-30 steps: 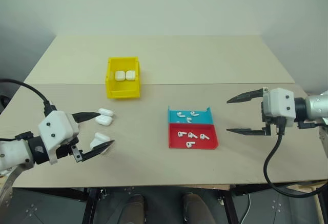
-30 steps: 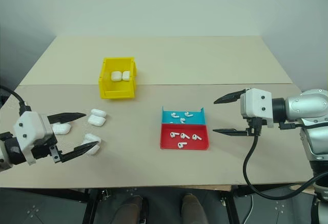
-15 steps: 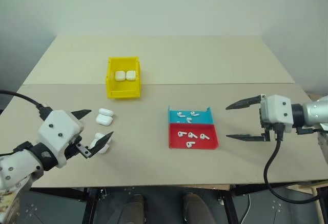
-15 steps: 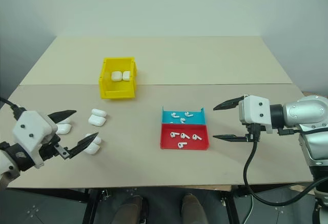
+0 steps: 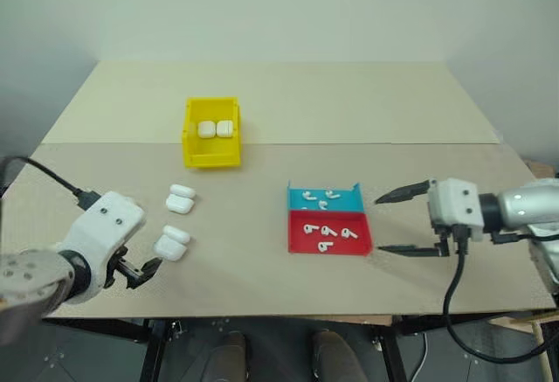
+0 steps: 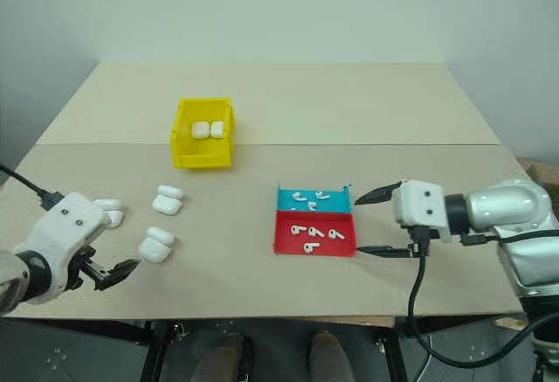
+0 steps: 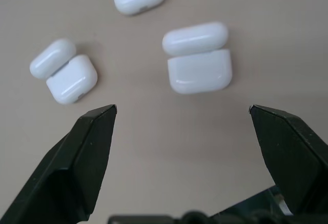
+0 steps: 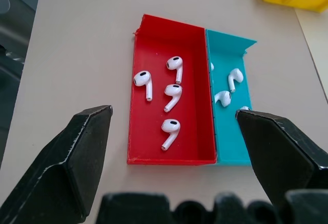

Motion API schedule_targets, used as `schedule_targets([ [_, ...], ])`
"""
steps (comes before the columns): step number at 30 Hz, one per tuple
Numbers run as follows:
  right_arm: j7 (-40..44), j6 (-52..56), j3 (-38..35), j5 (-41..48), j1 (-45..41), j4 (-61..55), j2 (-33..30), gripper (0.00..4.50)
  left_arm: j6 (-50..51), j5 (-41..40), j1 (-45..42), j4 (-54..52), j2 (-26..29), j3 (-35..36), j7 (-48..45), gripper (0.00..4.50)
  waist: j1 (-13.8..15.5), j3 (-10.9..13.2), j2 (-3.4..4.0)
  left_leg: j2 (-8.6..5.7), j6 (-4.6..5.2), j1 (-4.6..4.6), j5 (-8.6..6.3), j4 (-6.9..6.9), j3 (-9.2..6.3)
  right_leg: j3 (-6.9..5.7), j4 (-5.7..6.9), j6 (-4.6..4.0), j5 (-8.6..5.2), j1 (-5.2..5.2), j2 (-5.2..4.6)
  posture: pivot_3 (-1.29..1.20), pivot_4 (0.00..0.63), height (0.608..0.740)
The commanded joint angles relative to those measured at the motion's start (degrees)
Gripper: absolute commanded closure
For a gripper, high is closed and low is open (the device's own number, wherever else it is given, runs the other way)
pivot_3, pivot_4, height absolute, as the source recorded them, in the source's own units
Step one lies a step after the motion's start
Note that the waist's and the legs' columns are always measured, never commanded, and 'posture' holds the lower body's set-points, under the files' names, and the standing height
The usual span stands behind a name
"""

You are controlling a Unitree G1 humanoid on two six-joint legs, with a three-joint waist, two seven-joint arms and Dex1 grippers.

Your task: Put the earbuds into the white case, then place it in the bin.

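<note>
On the pale tan table (image 5: 262,260), the left gripper (image 7: 182,112) gapes wide and empty over open white cases (image 7: 197,64) near the left edge. The right gripper (image 5: 403,222), equally wide and empty, sits just right of the red tray (image 5: 328,232) holding earbuds (image 8: 172,97), the blue tray (image 5: 324,197) behind it. Farther left stands the yellow bin (image 5: 210,132); a plain wall (image 5: 279,6) lies beyond.

Your left claw (image 7: 182,112) hangs low at the near left edge of the tabletop (image 5: 262,93), tipped steeply downward, its two black fingers spread wide and holding nothing. Your right claw (image 5: 391,224) reaches in from the right side of the tabletop, pointing leftward and slightly down, fingers likewise wide apart and empty.
</note>
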Motion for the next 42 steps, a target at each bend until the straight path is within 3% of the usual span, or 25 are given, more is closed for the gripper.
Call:
schedule_targets([
  [1,-0.37,0.83,-2.44,0.53,1.14,-2.38,-1.47,0.03,-4.04,-13.9,-5.34,7.63,10.06,-9.53,6.57,0.0,0.01,0.08,-0.13,0.0,0.0,-0.04,0.0,0.0,0.01,0.0,0.0,0.0,0.0,-0.04,-0.01,0.0,0.15,0.74],
  [4,-0.77,1.59,-3.99,0.62,3.73,-3.71,-2.38,0.03,-13.83,-27.08,-5.85,10.63,21.93,-18.34,14.44,0.0,0.04,0.12,-0.21,0.01,-0.02,-0.07,-0.01,-0.15,-0.12,0.01,-0.04,-0.02,0.01,-0.11,-0.1,0.0,0.15,0.74],
  [7,-1.07,2.52,-4.98,1.14,6.1,-5.34,-2.85,0.03,-21.46,-34.48,-8.44,12.01,26.67,-25.84,19.06,0.0,0.03,0.12,-0.21,-0.04,-0.05,-0.06,-0.02,-0.28,-0.15,0.04,-0.06,-0.02,0.01,-0.14,-0.16,0.0,0.15,0.74],
  [9,-1.46,2.93,-4.82,0.51,6.7,-5.73,-3.15,0.03,-21.6,-34.96,-14.49,12.2,24.36,-31.95,21.55,0.0,-0.07,0.12,-0.21,-0.05,-0.08,-0.01,-0.01,-0.31,0.05,0.02,-0.03,-0.06,0.0,-0.12,-0.09,0.0,0.15,0.74],
  [13,-1.72,3.6,-4.88,0.64,6.86,-6.04,-3.51,0.03,-15.23,-32.47,-30.48,16.78,13.5,-45.7,28.47,0.0,0.2,0.12,-0.21,-0.02,-0.21,0.15,0.09,-0.3,0.13,0.01,0.0,-0.09,0.0,0.04,0.03,0.0,0.15,0.74],
  [17,-1.48,4.52,-6.06,1.21,8.17,-7.47,-4.04,0.03,-9.98,-29.22,-38.71,22.72,6.74,-53.25,31.34,0.0,0.38,0.15,-0.29,-0.04,-0.28,0.24,0.14,-0.29,0.11,0.02,-0.05,-0.05,-0.01,0.19,0.04,0.0,0.15,0.74],
  [28,-1.04,5.25,-7.14,0.89,9.11,-7.85,-5.28,0.03,-6.43,-25.41,-41.49,30.46,-1.33,-56.73,30.85,0.0,0.49,0.16,-0.31,-0.09,-0.32,-0.01,0.16,-0.28,0.03,0.01,-0.03,-0.04,0.0,-0.03,0.0,0.0,0.15,0.74],
  [42,-0.74,4.94,-7.42,0.16,9.77,-7.97,-6.02,0.03,-4.86,-20.77,-38.94,33.03,-6.05,-55.74,32.11,0.0,0.58,0.15,-0.3,-0.12,-0.37,0.15,0.2,-0.27,0.0,0.01,-0.02,-0.02,0.02,0.13,-0.02,0.0,0.15,0.74],
])
